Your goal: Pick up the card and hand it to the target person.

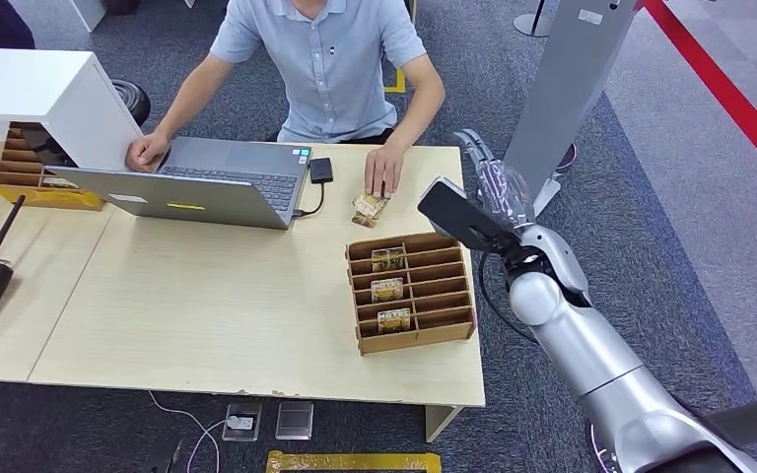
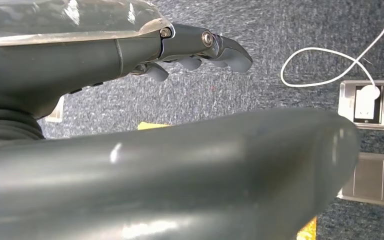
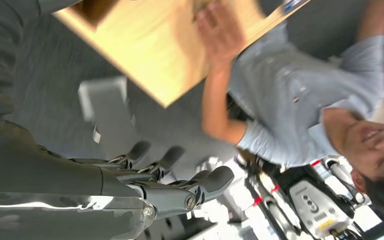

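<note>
**Card on surface under person's hand; robot hands empty**

Right hand (image 1: 490, 177) is raised beside the far right corner of the surface (image 1: 207, 296), off its edge, fingers apart and holding nothing; the right wrist view shows the fingers (image 3: 180, 172) loosely extended over grey carpet. Left hand (image 2: 200, 47) hangs above the carpet, fingers slightly bent, nothing in it.

The card (image 1: 369, 208) lies on the surface just beyond the wooden slotted rack (image 1: 412, 292), with the person's hand (image 1: 384, 169) resting on its far end. The rack holds three more cards in its left column. The person (image 1: 330, 59) sits at the far side, other hand on an open laptop (image 1: 207, 182).
</note>
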Action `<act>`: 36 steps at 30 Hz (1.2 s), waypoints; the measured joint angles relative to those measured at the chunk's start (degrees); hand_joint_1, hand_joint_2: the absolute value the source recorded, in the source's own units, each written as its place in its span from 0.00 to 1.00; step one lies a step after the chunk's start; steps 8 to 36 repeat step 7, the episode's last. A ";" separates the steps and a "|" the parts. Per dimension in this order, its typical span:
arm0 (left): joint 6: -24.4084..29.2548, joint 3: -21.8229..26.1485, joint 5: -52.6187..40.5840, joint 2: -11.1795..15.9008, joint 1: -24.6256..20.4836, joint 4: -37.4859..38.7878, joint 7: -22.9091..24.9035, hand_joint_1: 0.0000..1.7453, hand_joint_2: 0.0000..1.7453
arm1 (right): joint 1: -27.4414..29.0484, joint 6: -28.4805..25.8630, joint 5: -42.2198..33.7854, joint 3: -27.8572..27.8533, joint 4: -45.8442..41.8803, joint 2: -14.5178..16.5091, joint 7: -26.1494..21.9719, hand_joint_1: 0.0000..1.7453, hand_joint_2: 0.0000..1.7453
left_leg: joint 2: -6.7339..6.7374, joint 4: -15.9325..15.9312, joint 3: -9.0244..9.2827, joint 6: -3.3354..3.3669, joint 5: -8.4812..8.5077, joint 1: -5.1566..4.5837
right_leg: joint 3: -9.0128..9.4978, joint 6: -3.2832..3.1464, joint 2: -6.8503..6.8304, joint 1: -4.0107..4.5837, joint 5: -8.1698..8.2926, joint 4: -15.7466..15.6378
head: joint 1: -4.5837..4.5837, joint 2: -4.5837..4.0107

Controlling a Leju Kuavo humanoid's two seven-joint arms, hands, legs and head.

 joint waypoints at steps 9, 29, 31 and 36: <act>0.56 0.00 0.92 0.00 0.07 0.00 0.18 0.00 0.00 | 9.68 -0.97 -10.99 -2.97 -7.87 -2.22 -1.57 0.00 1.00 | 0.00 0.00 0.00 0.00 0.00 0.00 | 0.00 0.00 0.00 0.00 0.00 -0.02 | 0.01 0.01; 0.56 0.00 0.92 0.00 0.07 0.00 0.18 0.00 0.00 | 9.68 -0.97 -10.99 -2.97 -7.87 -2.22 -1.57 0.00 1.00 | 0.00 0.00 0.00 0.00 0.00 0.00 | 0.00 0.00 0.00 0.00 0.00 -0.02 | 0.01 0.01; 0.56 0.00 0.92 0.00 0.07 0.00 0.18 0.00 0.00 | 9.68 -0.97 -10.99 -2.97 -7.87 -2.22 -1.57 0.00 1.00 | 0.00 0.00 0.00 0.00 0.00 0.00 | 0.00 0.00 0.00 0.00 0.00 -0.02 | 0.01 0.01; 0.56 0.00 0.92 0.00 0.07 0.00 0.18 0.00 0.00 | 9.68 -0.97 -10.99 -2.97 -7.87 -2.22 -1.57 0.00 1.00 | 0.00 0.00 0.00 0.00 0.00 0.00 | 0.00 0.00 0.00 0.00 0.00 -0.02 | 0.01 0.01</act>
